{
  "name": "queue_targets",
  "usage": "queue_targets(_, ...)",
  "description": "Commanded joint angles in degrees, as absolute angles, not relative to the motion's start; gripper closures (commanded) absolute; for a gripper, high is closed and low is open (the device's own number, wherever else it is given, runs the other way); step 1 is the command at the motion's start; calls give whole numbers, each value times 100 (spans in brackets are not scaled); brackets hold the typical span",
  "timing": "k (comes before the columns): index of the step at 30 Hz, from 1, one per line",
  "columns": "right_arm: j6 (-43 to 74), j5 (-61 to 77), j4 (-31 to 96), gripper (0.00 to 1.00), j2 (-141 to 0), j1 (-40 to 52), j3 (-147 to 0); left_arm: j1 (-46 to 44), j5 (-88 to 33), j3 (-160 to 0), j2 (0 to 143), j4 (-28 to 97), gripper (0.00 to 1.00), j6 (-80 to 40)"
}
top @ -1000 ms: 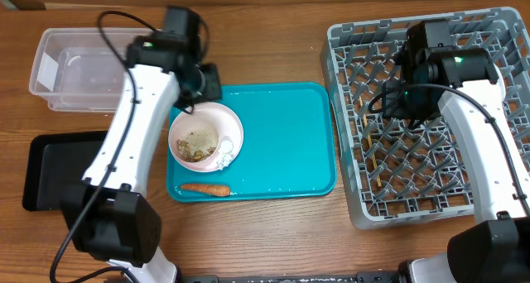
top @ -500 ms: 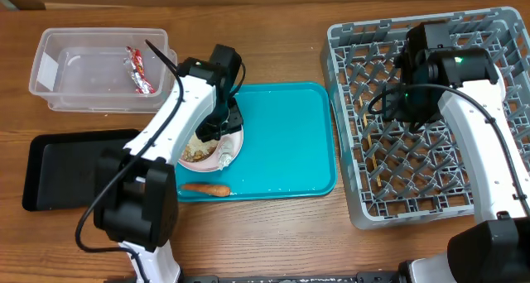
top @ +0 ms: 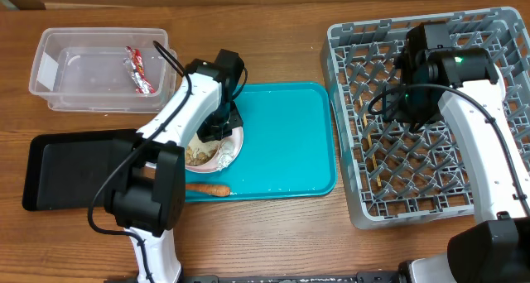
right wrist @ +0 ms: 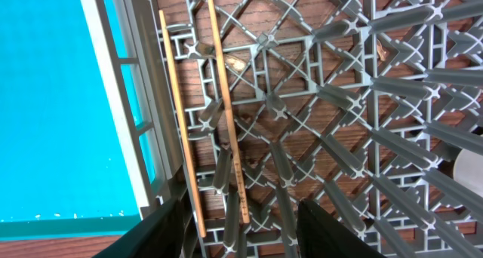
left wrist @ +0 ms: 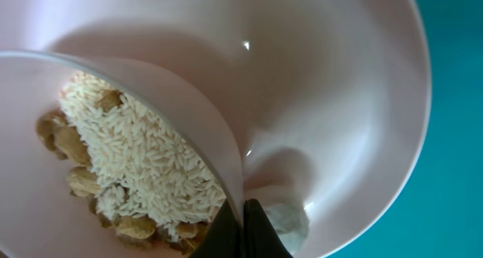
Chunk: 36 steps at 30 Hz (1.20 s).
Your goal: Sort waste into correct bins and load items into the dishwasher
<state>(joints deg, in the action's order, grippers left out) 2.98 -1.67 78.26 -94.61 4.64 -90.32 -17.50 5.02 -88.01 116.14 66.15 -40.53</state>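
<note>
The left end effector [left wrist: 245, 229] is at the pale pinkish bowl [left wrist: 339, 99]. In the left wrist view its two dark fingers are drawn in narrow, almost together, at the bottom edge of the frame. The thin edge of the bowl's rim runs straight down into the slit between them, so it pinches the rim. Rice and food scraps [left wrist: 143, 164] lie heaped in the bowl to one side of the fingers. A small crumpled white tissue [left wrist: 290, 219] sits just beside the fingers on the other side. From overhead, the bowl stands at the left end of the teal tray [top: 281, 142], with the left arm reaching over it. The carrot [top: 205, 189] lies on the same tray near the front edge, just below the bowl and apart from it.

The red-and-silver wrapper [top: 139, 69] lies inside the clear tub [top: 50, 68] at the back left of the surface [top: 265, 233]. The black tray [top: 74, 167] sits in front of the tub.

The right end effector [right wrist: 241, 207] hangs over the dish rack [top: 489, 35] with its fingers partly open. It holds nothing and touches nothing. The two chopsticks [right wrist: 226, 115] lie side by side on the rack's grid floor, along the wall nearest the teal tray.
</note>
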Motion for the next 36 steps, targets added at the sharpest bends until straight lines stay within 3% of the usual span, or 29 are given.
queue_targets(1,322,-119,7813,49,-9365,475,-9157,-1647,510,-9437,11281,7037,96,-3940)
queue_targets(11,320,-123,7813,49,-9365,473,-9157,-1428,502,-9896,10141,8112,96,-3782)
queue_targets(19,320,-123,7813,49,-9365,473,-9157,-460,27,-9732,9485,8294,96,-2738)
queue_targets(36,320,-121,7811,50,-9365,475,-9157,2722,-3981,-7907,9343,6987,96,735)
